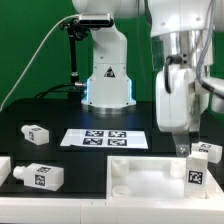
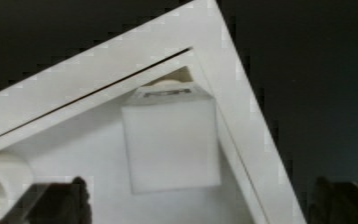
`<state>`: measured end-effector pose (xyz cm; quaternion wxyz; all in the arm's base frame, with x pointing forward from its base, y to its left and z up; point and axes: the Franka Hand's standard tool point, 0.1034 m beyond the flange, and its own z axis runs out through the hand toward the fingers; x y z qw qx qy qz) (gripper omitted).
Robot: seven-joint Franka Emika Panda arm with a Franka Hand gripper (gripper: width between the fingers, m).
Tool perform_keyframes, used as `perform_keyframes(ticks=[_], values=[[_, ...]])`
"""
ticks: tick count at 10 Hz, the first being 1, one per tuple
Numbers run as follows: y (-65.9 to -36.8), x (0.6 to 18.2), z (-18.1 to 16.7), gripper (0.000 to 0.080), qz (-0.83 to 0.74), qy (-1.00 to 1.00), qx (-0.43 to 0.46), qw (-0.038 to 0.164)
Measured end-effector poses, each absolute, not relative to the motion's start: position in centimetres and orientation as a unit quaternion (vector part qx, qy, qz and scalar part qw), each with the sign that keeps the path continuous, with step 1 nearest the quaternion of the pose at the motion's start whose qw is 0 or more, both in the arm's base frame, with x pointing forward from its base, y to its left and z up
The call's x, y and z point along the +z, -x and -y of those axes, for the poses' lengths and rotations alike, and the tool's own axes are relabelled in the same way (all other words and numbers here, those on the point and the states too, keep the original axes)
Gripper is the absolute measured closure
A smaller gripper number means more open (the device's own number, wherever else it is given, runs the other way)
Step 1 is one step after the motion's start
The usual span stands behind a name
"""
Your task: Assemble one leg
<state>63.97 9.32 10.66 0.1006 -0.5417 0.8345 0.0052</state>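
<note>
Hovered over the tabletop [image 2: 87, 110], gripper [image 2: 190, 196] spread wide, holding nothing. Leg [image 1: 196, 172] stood below the fingers [image 2: 55, 198] (upright). Risked knocking it over through a misaligned descent.

This is looking like a robot lab, because a big white robot arm [image 1: 108, 60] is standing on a black table [image 1: 60, 115] in front of a green curtain [image 1: 30, 40], and a marker board [image 1: 104, 139] is lying flat there.
</note>
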Motion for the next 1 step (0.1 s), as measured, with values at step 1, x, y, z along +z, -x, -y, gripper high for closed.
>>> perform_keyframes(ticks=[1], values=[[-63.89, 10.41, -9.33, 0.0155, -0.834, 0.542, 0.005, 0.099]])
